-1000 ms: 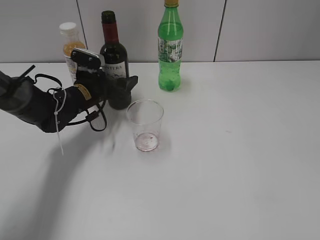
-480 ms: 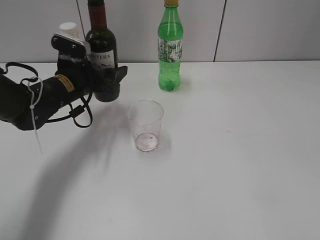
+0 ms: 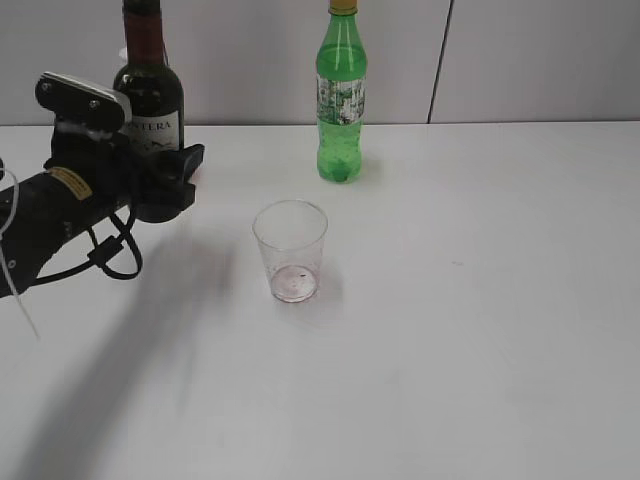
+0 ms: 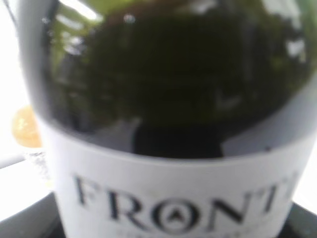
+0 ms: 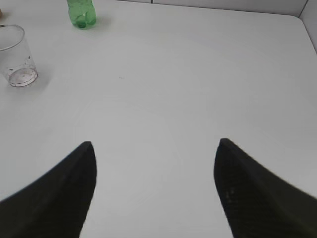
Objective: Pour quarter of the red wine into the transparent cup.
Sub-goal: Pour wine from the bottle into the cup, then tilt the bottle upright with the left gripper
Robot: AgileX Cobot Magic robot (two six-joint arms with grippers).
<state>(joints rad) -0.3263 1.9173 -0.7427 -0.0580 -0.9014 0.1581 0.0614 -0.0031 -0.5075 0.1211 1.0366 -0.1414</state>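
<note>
My left gripper [image 3: 165, 180] is shut on the red wine bottle [image 3: 149, 95], a dark bottle with maroon neck foil and a white label. It holds the bottle upright, lifted off the table at the far left. The bottle fills the left wrist view [image 4: 163, 99], its label reading "FRONT". The transparent cup [image 3: 290, 250] stands upright right of the gripper, apart from it, with reddish residue at its bottom. It also shows in the right wrist view [image 5: 16, 57]. My right gripper [image 5: 154, 148] is open and empty above bare table.
A green soda bottle [image 3: 341, 95] stands at the back behind the cup; its base shows in the right wrist view [image 5: 81, 14]. An orange juice bottle is mostly hidden behind the wine bottle, a blurred patch in the left wrist view [image 4: 24, 128]. The white table [image 3: 480, 300] stretches right.
My left gripper has lifted the wine bottle off the table and carried it up and to the left, away from the cup. The cup and green bottle have not moved.
</note>
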